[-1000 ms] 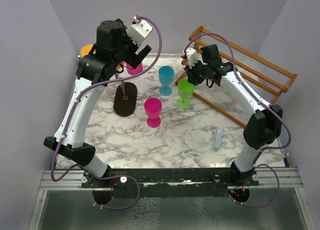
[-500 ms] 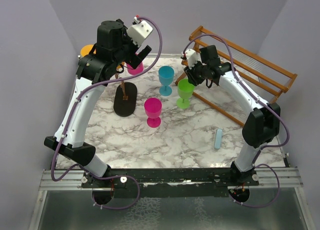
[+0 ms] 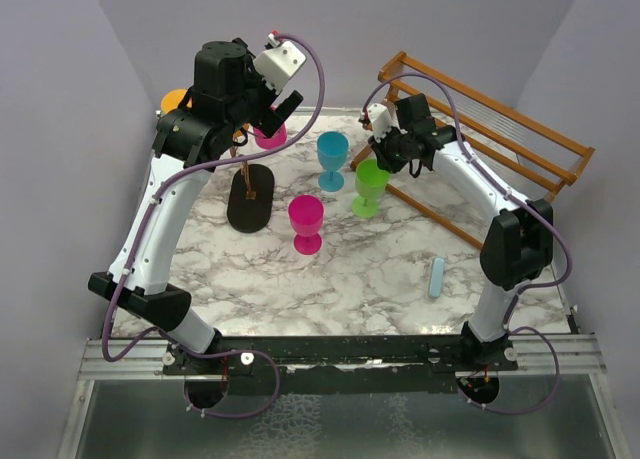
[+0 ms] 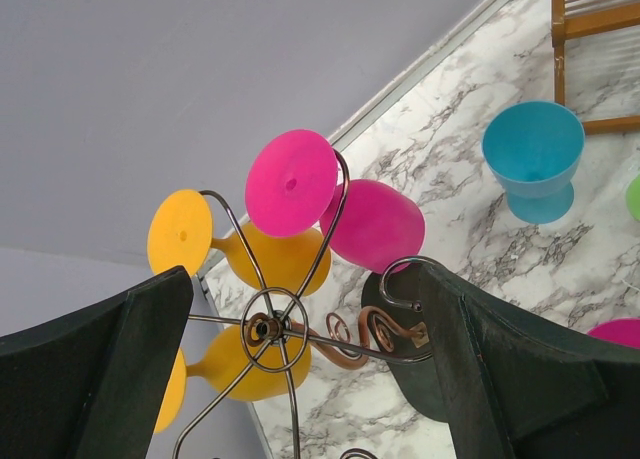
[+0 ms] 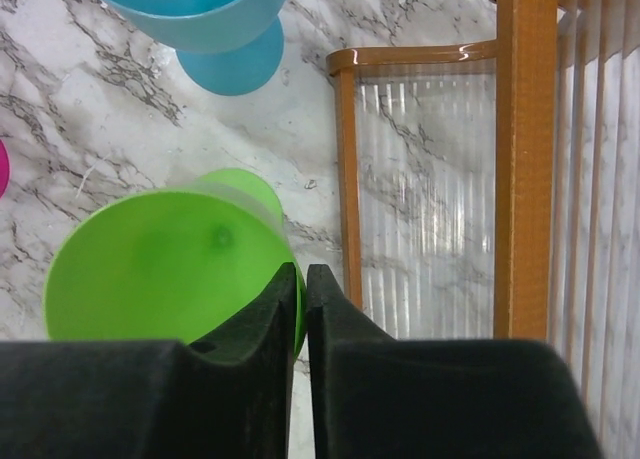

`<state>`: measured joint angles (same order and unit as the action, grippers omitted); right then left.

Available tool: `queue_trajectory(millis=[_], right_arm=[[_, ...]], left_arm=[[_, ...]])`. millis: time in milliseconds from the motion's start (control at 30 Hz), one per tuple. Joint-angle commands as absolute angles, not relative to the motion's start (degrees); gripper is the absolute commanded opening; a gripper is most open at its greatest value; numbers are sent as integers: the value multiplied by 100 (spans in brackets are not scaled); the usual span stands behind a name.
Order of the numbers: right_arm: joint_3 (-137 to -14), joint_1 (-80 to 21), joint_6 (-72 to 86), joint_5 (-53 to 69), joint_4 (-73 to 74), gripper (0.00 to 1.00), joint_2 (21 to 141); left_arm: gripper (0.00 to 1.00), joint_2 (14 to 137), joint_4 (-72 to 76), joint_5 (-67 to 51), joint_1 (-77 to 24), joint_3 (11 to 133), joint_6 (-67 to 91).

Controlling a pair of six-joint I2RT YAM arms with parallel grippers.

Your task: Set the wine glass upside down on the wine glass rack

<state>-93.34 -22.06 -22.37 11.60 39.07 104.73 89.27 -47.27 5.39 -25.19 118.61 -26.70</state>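
Observation:
A green wine glass [image 3: 369, 184] [image 5: 160, 269] stands upright on the marble table. My right gripper [image 3: 385, 159] [image 5: 301, 279] is shut on its rim, one finger inside the bowl and one outside. The wine glass rack [image 4: 267, 328], a thin wire tree on a black oval base [image 3: 249, 201], stands at the back left. A pink glass [image 4: 375, 224] and orange glasses [image 4: 270, 259] hang upside down on it. My left gripper [image 4: 300, 379] [image 3: 272, 107] hovers open just above the rack's top, holding nothing.
A blue glass [image 3: 332, 159] [image 5: 200, 9] stands left of the green one, and a second pink glass [image 3: 306, 222] stands nearer the front. A brown wooden slatted rack [image 3: 500, 139] [image 5: 520, 159] fills the back right. A small light-blue object [image 3: 436, 277] lies front right.
My right gripper has crept a little left over the green glass and its jaws have closed on the rim. The left arm has not moved.

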Motion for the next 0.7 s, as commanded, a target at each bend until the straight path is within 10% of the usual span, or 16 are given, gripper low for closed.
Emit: queue_trajectory(millis=[0, 667], right_arm=[[-9550, -2232, -2286, 1363, 4006, 4, 10472], [-10714, -2224, -3423, 3712, 4889, 1, 9257]], left_arm=[[99, 8887, -4679, 615, -2510, 11821, -2671], [99, 8816, -4526, 382, -2507, 11683, -2543]])
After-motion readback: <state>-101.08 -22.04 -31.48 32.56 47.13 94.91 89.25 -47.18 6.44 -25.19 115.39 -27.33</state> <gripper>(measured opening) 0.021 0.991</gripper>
